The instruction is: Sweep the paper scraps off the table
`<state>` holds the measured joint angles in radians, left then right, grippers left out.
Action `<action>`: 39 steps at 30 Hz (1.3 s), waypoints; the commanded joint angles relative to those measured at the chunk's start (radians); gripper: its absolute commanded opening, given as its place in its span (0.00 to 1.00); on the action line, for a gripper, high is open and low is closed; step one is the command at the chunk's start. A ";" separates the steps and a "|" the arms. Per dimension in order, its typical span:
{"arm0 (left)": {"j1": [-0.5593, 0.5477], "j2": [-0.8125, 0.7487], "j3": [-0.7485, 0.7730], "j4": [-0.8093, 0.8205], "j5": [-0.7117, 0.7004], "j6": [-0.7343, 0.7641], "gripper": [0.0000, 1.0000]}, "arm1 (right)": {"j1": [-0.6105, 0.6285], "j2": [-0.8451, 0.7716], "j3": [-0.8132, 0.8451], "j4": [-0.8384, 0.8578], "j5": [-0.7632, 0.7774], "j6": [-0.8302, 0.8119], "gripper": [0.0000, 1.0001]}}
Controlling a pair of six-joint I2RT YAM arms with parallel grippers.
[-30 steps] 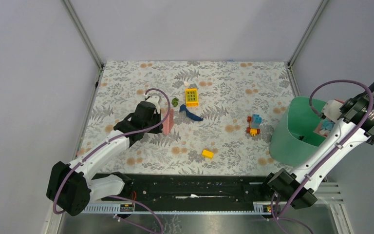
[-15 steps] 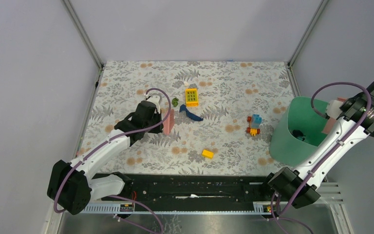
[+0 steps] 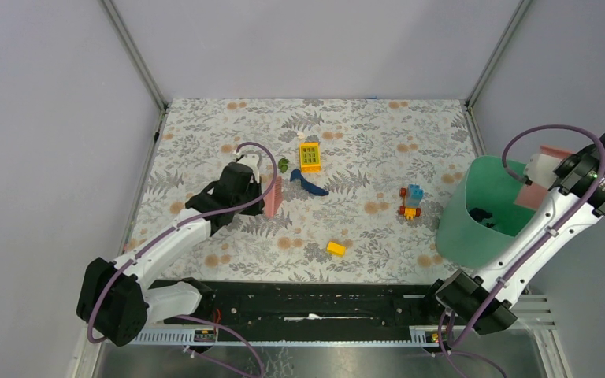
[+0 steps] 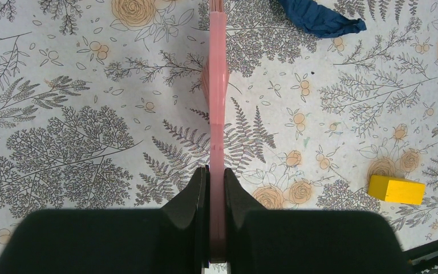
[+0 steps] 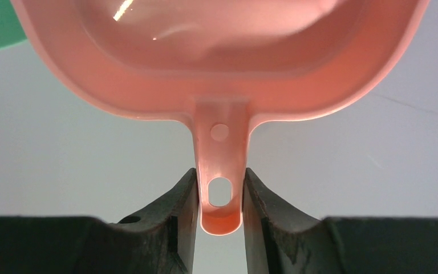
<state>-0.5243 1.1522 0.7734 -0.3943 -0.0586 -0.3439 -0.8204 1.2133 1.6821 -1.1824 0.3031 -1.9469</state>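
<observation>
- Paper scraps: dark blue scrap (image 3: 309, 187) lies mid-tabletop (image 3: 378, 126), just right of pink brush (image 3: 271, 197), not touching it; another dark scrap (image 3: 480, 214) sits inside green bin (image 3: 461, 224) at right edge.
- L hand (image 4: 217, 178): fingers clamped on brush, held on edge, pointing far.
- R hand (image 5: 220, 197): clamped on handle of pink dustpan (image 5: 217, 68), raised by bin's far-right side.
- Yellow blocks: one (image 3: 309, 156) just far of blue scrap, one (image 3: 335, 249) nearer, well apart; multicolour block cluster (image 3: 411, 201) betw. centre & bin.
</observation>
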 commanded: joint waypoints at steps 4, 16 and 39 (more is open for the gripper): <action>0.004 0.015 0.027 -0.011 0.028 0.009 0.00 | -0.003 0.032 0.256 -0.024 -0.324 0.064 0.00; 0.003 0.020 0.027 -0.011 0.033 0.011 0.00 | -0.002 -0.108 0.308 0.337 -1.277 0.833 0.00; 0.004 0.055 0.034 -0.025 0.012 0.022 0.00 | 0.618 0.193 0.214 0.464 -0.714 1.622 0.00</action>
<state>-0.5243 1.1889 0.7906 -0.3897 -0.0502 -0.3386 -0.3676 1.3659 1.8992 -0.6380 -0.6655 -0.3202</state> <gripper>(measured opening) 0.115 0.364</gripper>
